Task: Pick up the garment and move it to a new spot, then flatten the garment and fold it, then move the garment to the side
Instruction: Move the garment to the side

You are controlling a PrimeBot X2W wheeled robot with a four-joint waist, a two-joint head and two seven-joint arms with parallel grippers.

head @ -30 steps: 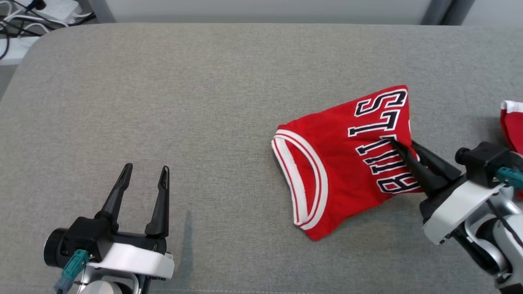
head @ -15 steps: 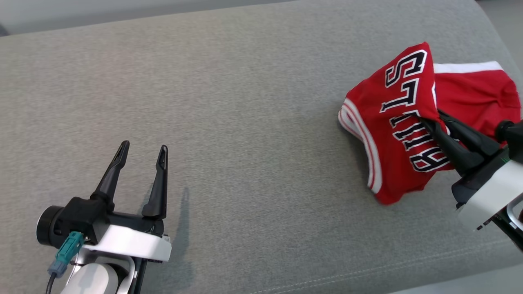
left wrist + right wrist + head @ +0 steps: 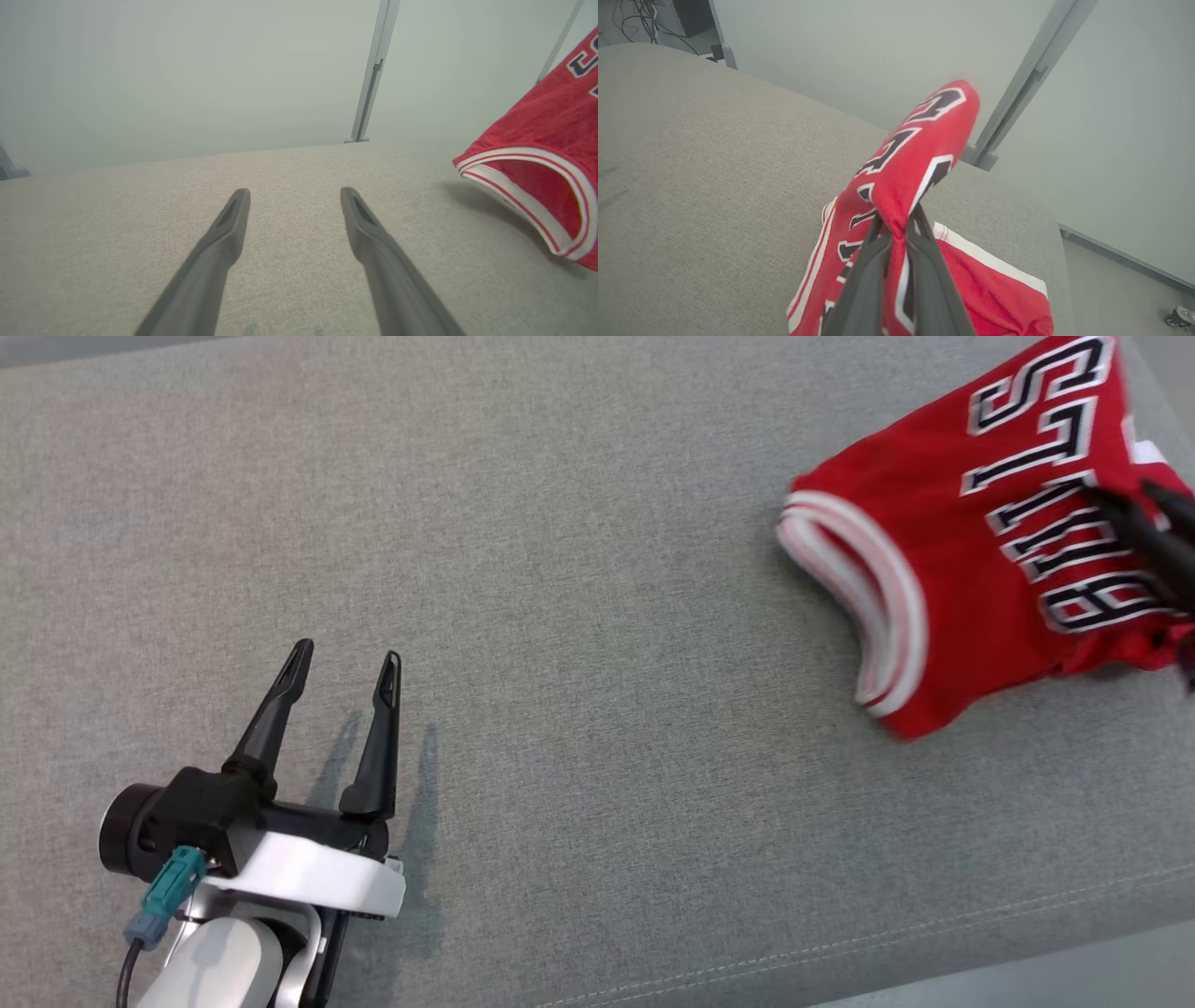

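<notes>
The garment is a red jersey (image 3: 971,569) with white trim and dark lettering, lifted at the far right of the grey cushion. My right gripper (image 3: 1120,504) is shut on a fold of it near the letters, only its dark fingers showing at the right edge. In the right wrist view the jersey (image 3: 915,154) drapes up over the gripper (image 3: 896,219), the rest hanging below. My left gripper (image 3: 345,658) stands open at the lower left, far from the cloth. The left wrist view shows that gripper (image 3: 294,193) with nothing in it and the jersey's trimmed opening (image 3: 537,177) at the right.
The grey fabric cushion (image 3: 560,616) spans the head view; its front seam and edge (image 3: 934,933) run along the lower right. A pale wall with a metal post (image 3: 371,70) stands behind. Cables (image 3: 640,14) lie beyond the cushion's far corner.
The head camera has turned, shifting the whole picture. My right gripper has carried the jersey up and right in the head view, its body leaving view. The left gripper stays open.
</notes>
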